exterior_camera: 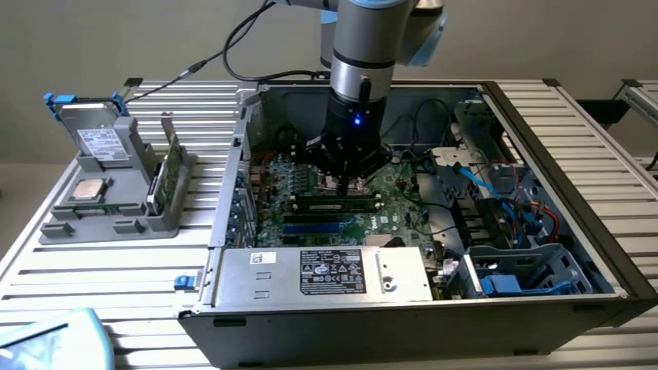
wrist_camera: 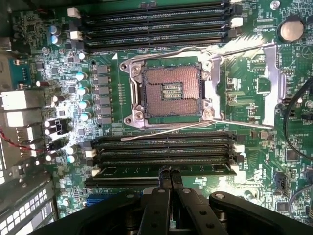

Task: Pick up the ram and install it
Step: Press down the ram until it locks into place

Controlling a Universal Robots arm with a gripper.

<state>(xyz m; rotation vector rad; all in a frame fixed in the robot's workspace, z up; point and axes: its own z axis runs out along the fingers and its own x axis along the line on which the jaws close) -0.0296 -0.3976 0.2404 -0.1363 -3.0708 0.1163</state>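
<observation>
The ram [wrist_camera: 127,170] is a long green stick with black chips. It stands in a memory slot of the motherboard [wrist_camera: 244,103], just beside the empty black slots [wrist_camera: 161,147]. My gripper [wrist_camera: 169,172] is shut, its two fingers pressed together with the tips touching the ram's top edge near its middle. In the exterior view the gripper [exterior_camera: 344,183] reaches straight down into the open computer case, right above the ram [exterior_camera: 331,205].
The open CPU socket [wrist_camera: 168,90] lies between two banks of memory slots. Case walls [exterior_camera: 231,193], the power supply [exterior_camera: 323,274] and cables [exterior_camera: 494,193] crowd the arm. A grey holder [exterior_camera: 113,208] at the exterior view's left carries a green card, a CPU and a drive.
</observation>
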